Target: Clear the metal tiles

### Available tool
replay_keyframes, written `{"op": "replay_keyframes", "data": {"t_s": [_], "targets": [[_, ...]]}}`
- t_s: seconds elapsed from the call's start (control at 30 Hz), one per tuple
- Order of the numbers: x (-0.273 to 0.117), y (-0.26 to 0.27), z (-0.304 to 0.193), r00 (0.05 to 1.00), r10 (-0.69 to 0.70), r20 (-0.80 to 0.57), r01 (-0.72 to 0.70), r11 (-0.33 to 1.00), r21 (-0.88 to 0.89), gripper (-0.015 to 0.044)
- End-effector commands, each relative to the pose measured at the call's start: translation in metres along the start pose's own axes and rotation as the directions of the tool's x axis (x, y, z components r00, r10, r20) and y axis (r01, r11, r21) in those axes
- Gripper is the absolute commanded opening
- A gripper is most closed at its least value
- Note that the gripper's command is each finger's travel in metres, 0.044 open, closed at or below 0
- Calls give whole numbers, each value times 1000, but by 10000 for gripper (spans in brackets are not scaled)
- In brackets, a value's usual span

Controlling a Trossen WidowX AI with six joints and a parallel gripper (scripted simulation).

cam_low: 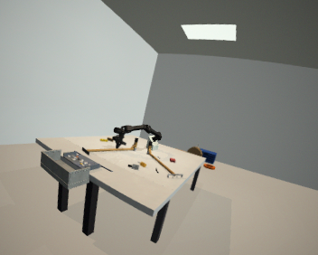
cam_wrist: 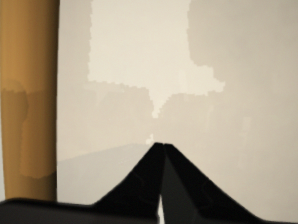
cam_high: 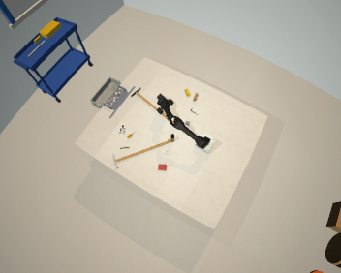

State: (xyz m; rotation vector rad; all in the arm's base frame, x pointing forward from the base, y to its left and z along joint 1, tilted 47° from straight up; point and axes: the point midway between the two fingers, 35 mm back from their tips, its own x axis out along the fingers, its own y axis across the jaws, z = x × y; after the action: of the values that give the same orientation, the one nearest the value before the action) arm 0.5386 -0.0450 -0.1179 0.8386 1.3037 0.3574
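Observation:
My gripper (cam_high: 160, 111) (cam_low: 118, 146) (cam_wrist: 161, 151) is shut with nothing between its fingertips, above the table. Left of it in the wrist view runs the wooden handle of a black-headed long tool (cam_high: 147, 102) (cam_low: 107, 150) (cam_wrist: 30, 125), which lies on the table, its head near the steel plate. A second long wooden tool (cam_high: 144, 150) (cam_low: 163, 164) has a pale, wide head. Which one is the scraper is unclear. The steel plate (cam_high: 120, 106) (cam_low: 92, 165) carries several small tiles (cam_high: 117, 98) (cam_low: 81, 157). The grey catch box (cam_high: 101, 100) (cam_low: 66, 175) is at its far end; its contents are unclear.
The table (cam_high: 201, 189) (cam_low: 134, 194) also holds a red block (cam_high: 162, 167) (cam_low: 172, 160), a yellow piece (cam_high: 187, 92) (cam_low: 104, 140), a small brown piece (cam_high: 196, 97) and an orange piece (cam_high: 130, 136) (cam_low: 143, 165). A blue cart (cam_high: 61, 73) stands beyond the box.

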Motion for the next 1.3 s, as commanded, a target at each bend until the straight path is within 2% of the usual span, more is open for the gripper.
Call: {"op": "replay_keyframes", "data": {"t_s": [0.0,1.27], "targets": [[-1,6,0,1000,5,0,-5,1000,1,0],[-1,43,0,1000,5,-1,-5,1000,1,0]]}}
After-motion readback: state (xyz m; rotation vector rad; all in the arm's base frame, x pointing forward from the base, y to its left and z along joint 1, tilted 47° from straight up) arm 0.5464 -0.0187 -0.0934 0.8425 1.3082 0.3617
